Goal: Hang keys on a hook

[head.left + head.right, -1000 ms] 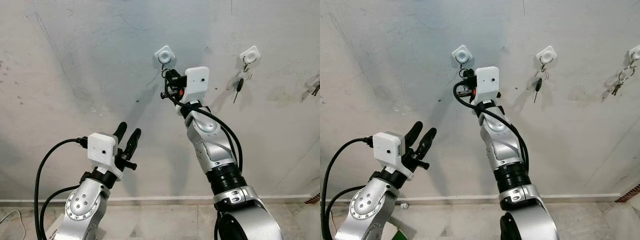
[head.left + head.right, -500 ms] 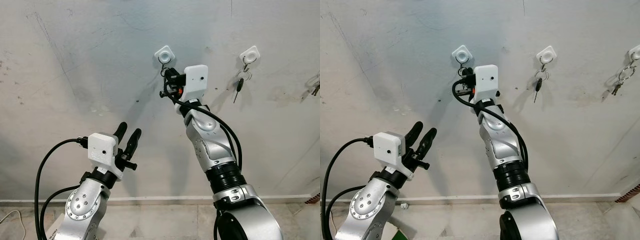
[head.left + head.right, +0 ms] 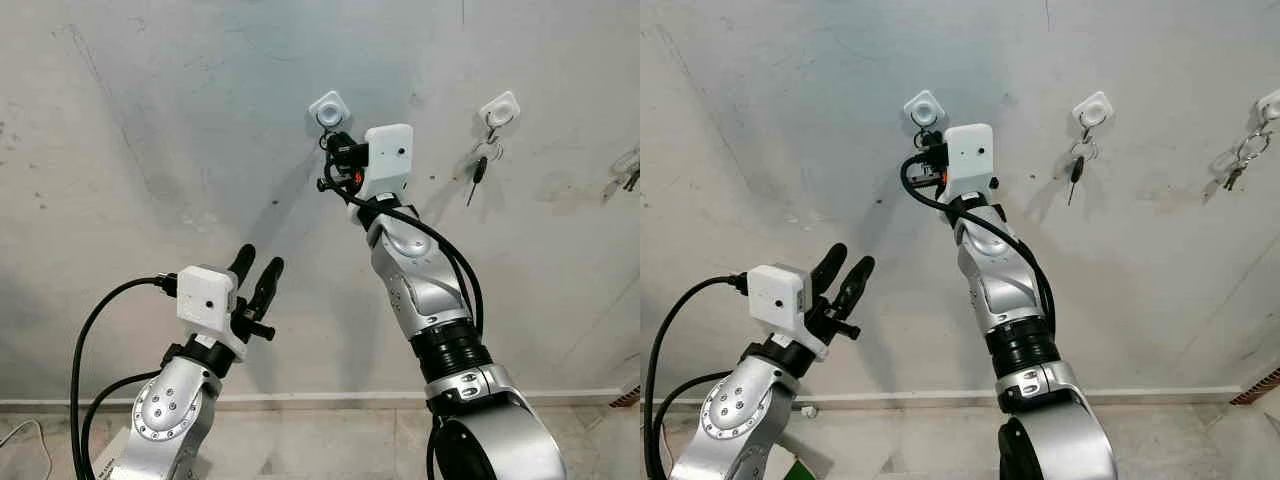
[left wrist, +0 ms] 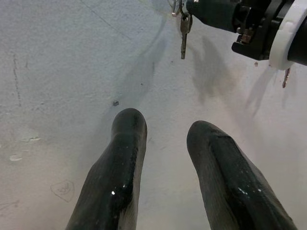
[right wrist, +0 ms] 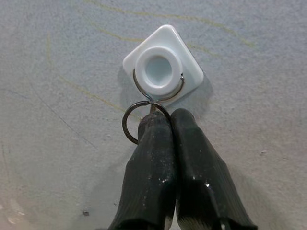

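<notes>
A white square hook (image 5: 163,67) with a wire loop is fixed to the grey wall (image 3: 150,120). My right gripper (image 5: 164,120) is raised just under the hook (image 3: 328,108), shut on a metal key ring (image 5: 132,125). The ring's top edge touches the hook's wire loop; whether it is threaded on I cannot tell. A key (image 4: 183,36) dangles from the ring below the right gripper (image 3: 334,148). My left gripper (image 3: 256,272) is open and holds nothing, low and to the left, its fingers (image 4: 120,167) pointing at the wall.
A second white hook (image 3: 498,108) to the right carries a black-headed key (image 3: 479,170). A third hook (image 3: 1270,103) at the far right edge holds a bunch of keys (image 3: 1238,165). Wall meets tiled floor at a skirting line (image 3: 320,400).
My right arm has lifted slightly up and to the left, bringing the key ring closer under the hook. The left arm has barely moved.
</notes>
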